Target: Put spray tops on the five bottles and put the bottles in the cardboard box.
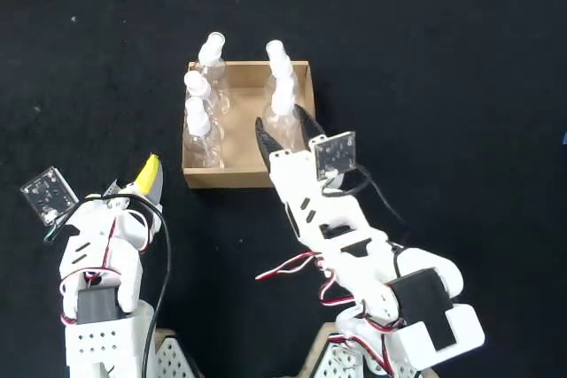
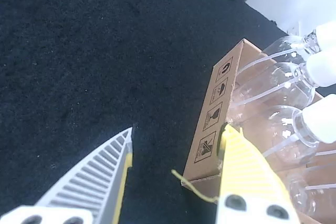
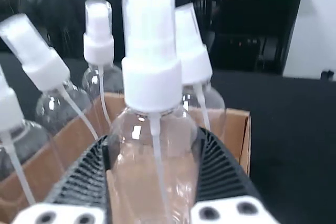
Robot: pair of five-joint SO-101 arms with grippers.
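Note:
The cardboard box [image 1: 227,178] stands at mid table with several clear bottles in it, all with white spray tops. Three bottles [image 1: 201,121] stand along one side, and a fourth [image 1: 278,63] stands at the far corner. My right gripper [image 1: 282,127] is shut on the fifth bottle [image 3: 151,108], upright inside the box [image 3: 234,129], its black fingers [image 3: 220,171] pressed to the bottle's sides. My left gripper [image 2: 178,129] is open with nothing in it, low over the cloth beside the box's near corner [image 2: 215,114]. In the high view the left gripper [image 1: 135,185] is left of the box.
Black cloth [image 1: 443,86] covers the whole table, with free room around the box. Dark furniture stands in the room beyond the table's far edge.

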